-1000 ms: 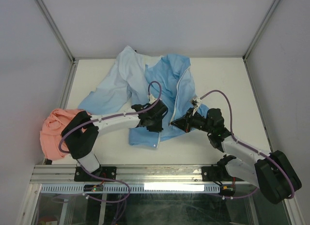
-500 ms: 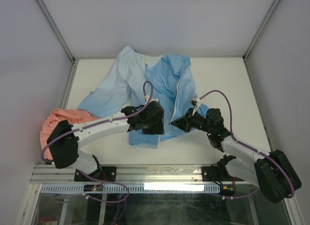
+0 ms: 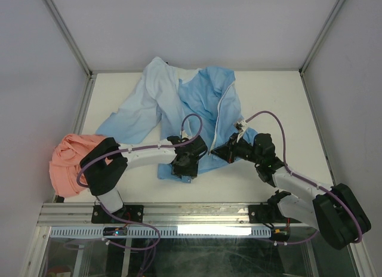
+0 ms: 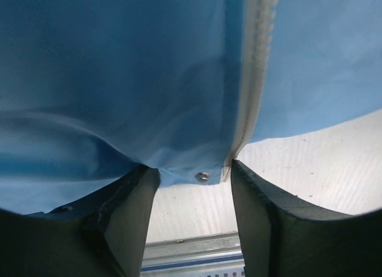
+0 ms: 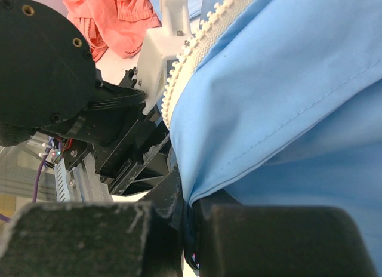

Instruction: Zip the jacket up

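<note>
The white tabletop (image 3: 280, 104) is filling the middle of my overhead view, and the jacket (image 3: 206, 98) is lying spread across its centre, reaching toward the upper edge. The paler side is sprawling out to the left and the deeper blue side is sitting to the right. Its lower hem is hanging toward the bottom of the frame, where both arms are meeting it.

At the left edge of the tabletop a salmon-pink garment (image 3: 65, 157) is sitting bunched up, right beside the jacket.

The left fingers (image 3: 185, 166) are reaching in at the jacket's bottom hem, just left of centre. In the left wrist view those fingers (image 4: 128, 211) are standing apart. The hem corner is resting between their tips and fabric is lying behind the one at lower left.

The right fingers (image 3: 222, 153) are coming in from the lower right, just beside the left ones. In the right wrist view they (image 5: 286, 241) are pressing together along the bottom of the frame, clamped on a fold of the jacket.

The white zipper (image 3: 222, 110) is running up the front from the hem, and its teeth (image 5: 191, 56) are showing at the top of the right wrist view. A small metal eyelet (image 4: 203, 176) is sitting at the hem corner, just beside the zipper's lower end.
</note>
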Controlling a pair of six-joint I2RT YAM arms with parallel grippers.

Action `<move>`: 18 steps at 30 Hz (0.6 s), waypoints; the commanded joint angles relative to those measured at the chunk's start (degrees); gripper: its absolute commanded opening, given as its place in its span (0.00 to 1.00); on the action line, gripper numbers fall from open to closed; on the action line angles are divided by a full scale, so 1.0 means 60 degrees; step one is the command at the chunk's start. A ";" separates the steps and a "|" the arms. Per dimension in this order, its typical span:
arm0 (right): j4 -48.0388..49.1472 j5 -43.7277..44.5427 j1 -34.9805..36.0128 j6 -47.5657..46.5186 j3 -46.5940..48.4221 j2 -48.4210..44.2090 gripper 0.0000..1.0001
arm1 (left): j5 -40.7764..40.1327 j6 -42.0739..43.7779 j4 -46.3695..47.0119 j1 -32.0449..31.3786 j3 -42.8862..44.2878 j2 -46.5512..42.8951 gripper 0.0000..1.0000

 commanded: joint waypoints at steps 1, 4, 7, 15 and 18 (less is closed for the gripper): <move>0.0382 0.0124 -0.0046 -0.0113 0.0064 -0.0071 0.00 | -0.0239 0.0218 0.0455 -0.0024 -0.0094 0.0629 0.49; 0.0399 0.0131 -0.0041 -0.0113 0.0071 -0.0048 0.00 | -0.0187 0.0158 0.0897 -0.0017 -0.0510 0.0887 0.43; 0.0416 0.0124 -0.0037 -0.0113 0.0064 -0.0022 0.00 | 0.0059 0.0133 0.1265 -0.0024 -0.0770 0.1112 0.37; 0.0330 -0.0005 -0.0033 -0.0126 0.0120 -0.0025 0.00 | 0.0171 0.0189 0.1930 -0.0020 -0.1042 -0.0371 0.06; 0.0376 -0.0186 -0.0042 -0.0086 0.0136 -0.0108 0.00 | -0.0034 0.0365 0.2262 -0.0015 -0.1099 -0.1289 0.00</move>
